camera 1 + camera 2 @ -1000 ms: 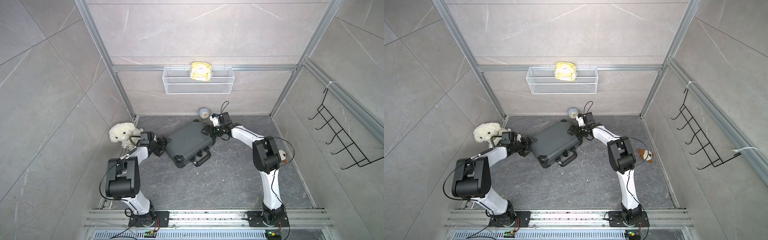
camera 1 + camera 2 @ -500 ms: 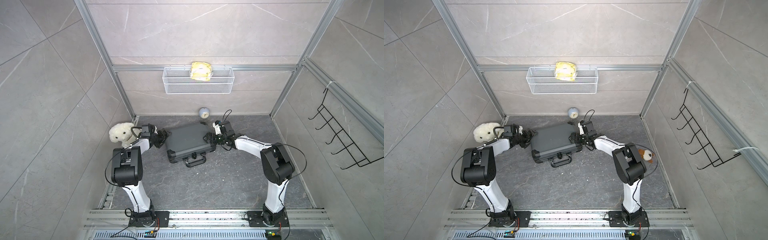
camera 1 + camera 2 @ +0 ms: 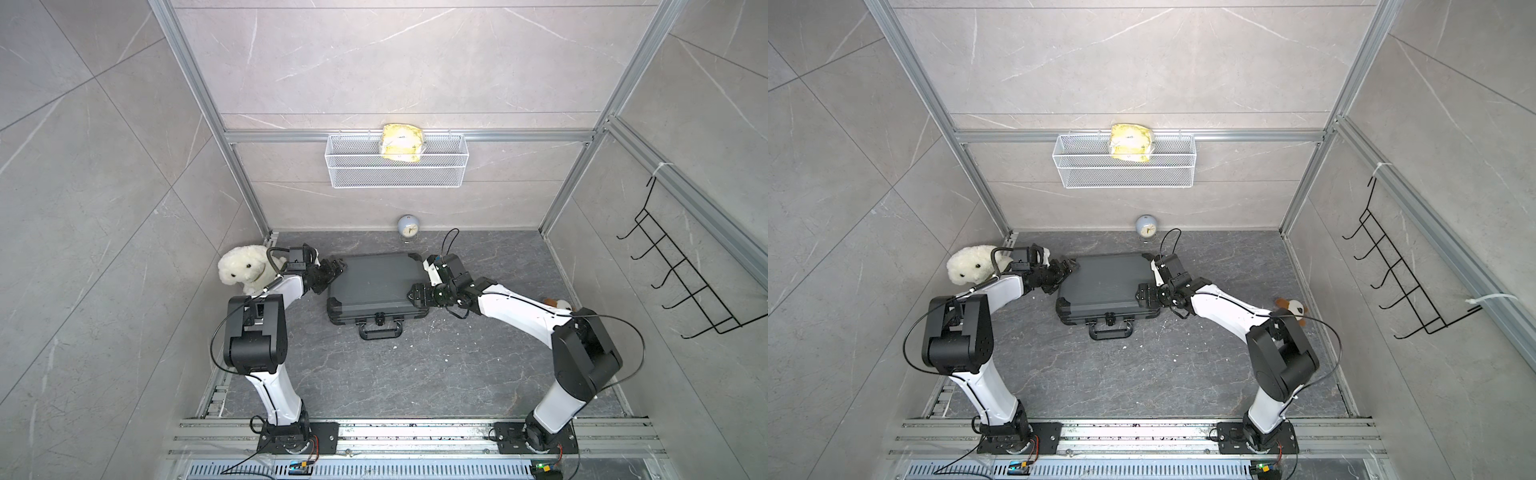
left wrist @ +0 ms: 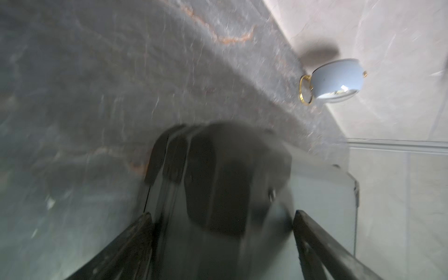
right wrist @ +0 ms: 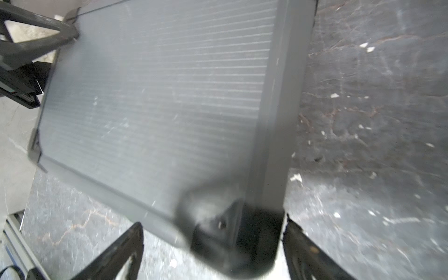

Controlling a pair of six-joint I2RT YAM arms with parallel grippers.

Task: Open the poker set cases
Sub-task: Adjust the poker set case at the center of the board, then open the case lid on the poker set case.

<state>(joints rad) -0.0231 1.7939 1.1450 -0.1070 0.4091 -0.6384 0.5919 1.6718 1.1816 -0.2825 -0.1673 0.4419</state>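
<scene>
The poker set case (image 3: 376, 286) (image 3: 1104, 286) lies shut and flat on the dark floor, dark grey with black corner guards. Its black handle (image 3: 380, 330) points toward the front rail. My left gripper (image 3: 332, 268) (image 3: 1065, 268) stands open at the case's far left corner. In the left wrist view that blurred corner (image 4: 218, 181) sits between the spread fingers of the left gripper (image 4: 222, 213). My right gripper (image 3: 415, 295) (image 3: 1142, 295) is open at the near right corner. The right wrist view shows the ribbed lid (image 5: 157, 97) and the right gripper (image 5: 213, 221) straddling the black corner guard.
A white plush animal (image 3: 245, 272) sits by the left wall behind my left arm. A small round clock (image 3: 408, 226) (image 4: 337, 80) stands at the back wall. A small plush toy (image 3: 1293, 308) lies behind my right arm. A wire basket (image 3: 397, 170) hangs on the back wall.
The case has turned from a diagonal to square, its handle now facing the front. Both arms swung with it, each gripper staying at its corner.
</scene>
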